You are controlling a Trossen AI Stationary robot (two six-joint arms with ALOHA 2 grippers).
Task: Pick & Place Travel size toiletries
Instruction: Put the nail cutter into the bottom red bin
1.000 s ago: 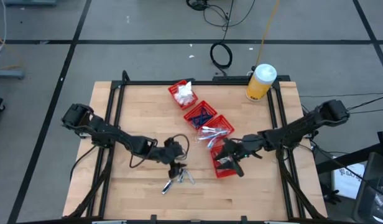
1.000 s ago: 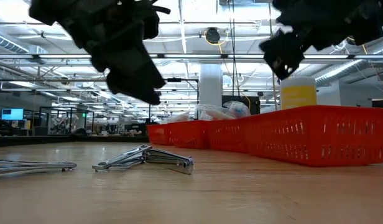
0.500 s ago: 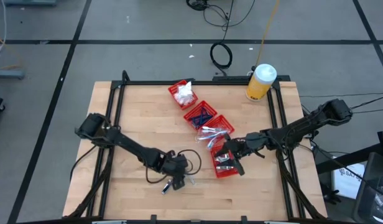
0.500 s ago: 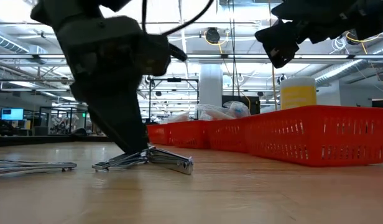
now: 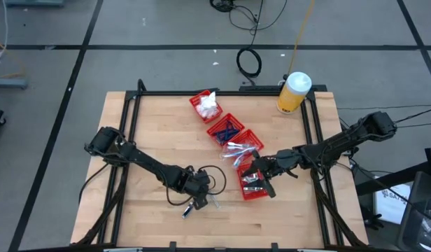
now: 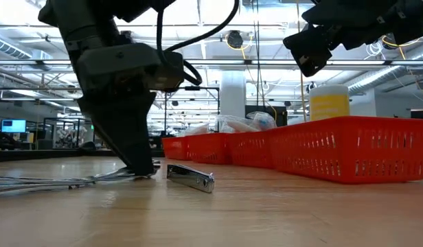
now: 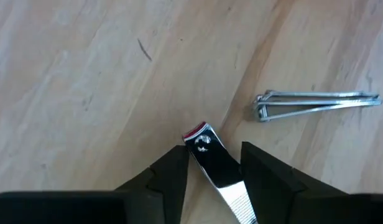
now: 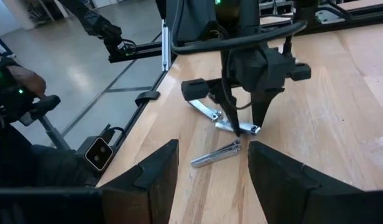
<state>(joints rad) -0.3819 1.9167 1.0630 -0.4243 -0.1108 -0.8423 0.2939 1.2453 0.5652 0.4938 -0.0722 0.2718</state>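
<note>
High view: left gripper (image 5: 197,202) down on near-centre table (image 5: 152,126) among silvery nail clippers (image 5: 214,202).

Left wrist view: fingers (image 7: 173,171) straddle one clipper (image 7: 217,172), gaps remaining, positioned to pinch.

Right wrist view: right gripper (image 8: 210,163) open, empty, waiting over nearest bin (image 5: 254,192).

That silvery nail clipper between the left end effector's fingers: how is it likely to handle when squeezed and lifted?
The nail clipper looks like polished metal, so probably stiff and holding its shape in the left end effector. Its shiny surface may be slippery and could twist between the fingers. It lies flat on the wooden table, so the low profile likely leaves little edge to grip; rolling seems unlikely.
</note>
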